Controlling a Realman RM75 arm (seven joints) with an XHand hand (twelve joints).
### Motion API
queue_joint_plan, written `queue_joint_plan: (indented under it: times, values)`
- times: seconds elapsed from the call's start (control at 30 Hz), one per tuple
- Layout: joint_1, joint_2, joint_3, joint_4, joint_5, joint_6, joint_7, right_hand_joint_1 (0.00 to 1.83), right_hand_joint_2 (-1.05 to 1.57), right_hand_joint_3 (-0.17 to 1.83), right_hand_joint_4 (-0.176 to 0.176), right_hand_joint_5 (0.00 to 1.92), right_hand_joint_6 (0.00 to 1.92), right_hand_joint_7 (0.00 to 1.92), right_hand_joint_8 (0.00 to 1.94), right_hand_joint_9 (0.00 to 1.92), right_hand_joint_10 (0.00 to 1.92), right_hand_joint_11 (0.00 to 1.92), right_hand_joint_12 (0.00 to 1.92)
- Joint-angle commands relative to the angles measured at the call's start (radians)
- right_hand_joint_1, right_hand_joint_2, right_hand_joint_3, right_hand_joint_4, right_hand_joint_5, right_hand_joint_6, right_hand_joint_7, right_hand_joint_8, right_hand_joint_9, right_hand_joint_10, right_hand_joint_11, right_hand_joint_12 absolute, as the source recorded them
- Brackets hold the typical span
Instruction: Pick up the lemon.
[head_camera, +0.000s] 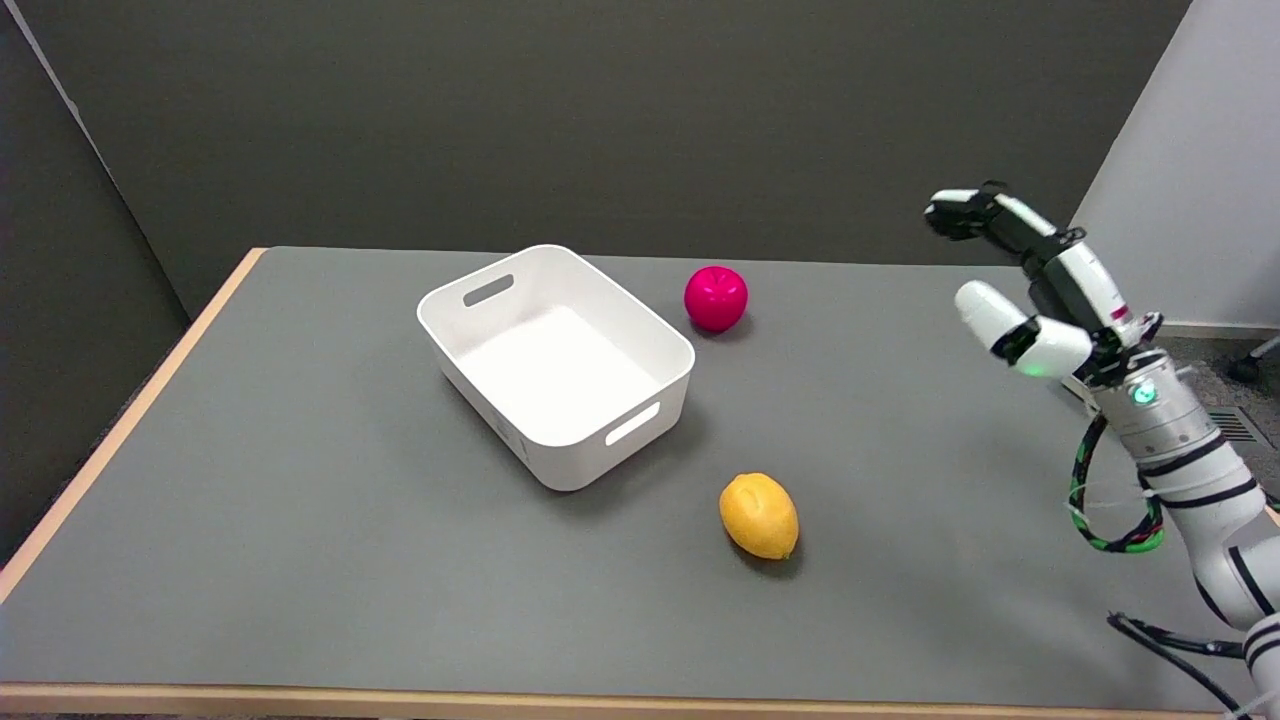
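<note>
Since the right hand (1035, 290) hangs in the air over the desk's (300, 520) far right side with its fingers (960, 212) spread and nothing in them, well apart from the lemon (759, 515), the step in hand looks like the reach. It would go best if the hand came down over the fruit from above, fingers kept wide, and closed across the short middle instead of the tapered ends, lest it roll. The lemon lies on its side on bare desk, near the white bin's (556, 362) front corner, yellow-orange, oval, with a small nub at its lower right.
</note>
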Motion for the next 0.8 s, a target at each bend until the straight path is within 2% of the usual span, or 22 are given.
queue_joint_plan:
  times: [0.03,0.17,0.3,0.47,0.53,0.8]
  values:
    - [-0.264,-0.116,-0.207,0.251,-0.002,0.037,-0.171,0.51,0.71,0.98,-0.015,0.29,0.56,0.39,0.49,0.27,0.81,0.06,1.19]
    - [-0.319,-0.135,-0.266,0.258,-0.002,0.083,-0.261,0.54,0.69,0.98,-0.015,0.29,0.57,0.4,0.51,0.27,0.82,0.07,1.2]
    - [-0.385,-0.145,-0.318,0.298,-0.008,0.204,-0.403,0.58,0.67,0.97,-0.035,0.29,0.56,0.4,0.52,0.29,0.86,0.1,1.25]
    - [-0.476,-0.159,-0.354,0.44,-0.002,0.405,-0.609,0.58,0.65,0.95,-0.071,0.26,0.52,0.36,0.52,0.27,0.89,0.12,1.31]
    - [-0.509,-0.174,-0.362,0.514,-0.002,0.485,-0.664,0.6,0.65,0.89,-0.087,0.25,0.48,0.34,0.49,0.22,0.9,0.08,1.3]
    - [-0.54,-0.2,-0.401,0.654,-0.002,0.64,-0.73,0.54,0.62,0.84,-0.136,0.19,0.43,0.28,0.46,0.14,0.88,0.0,1.26]
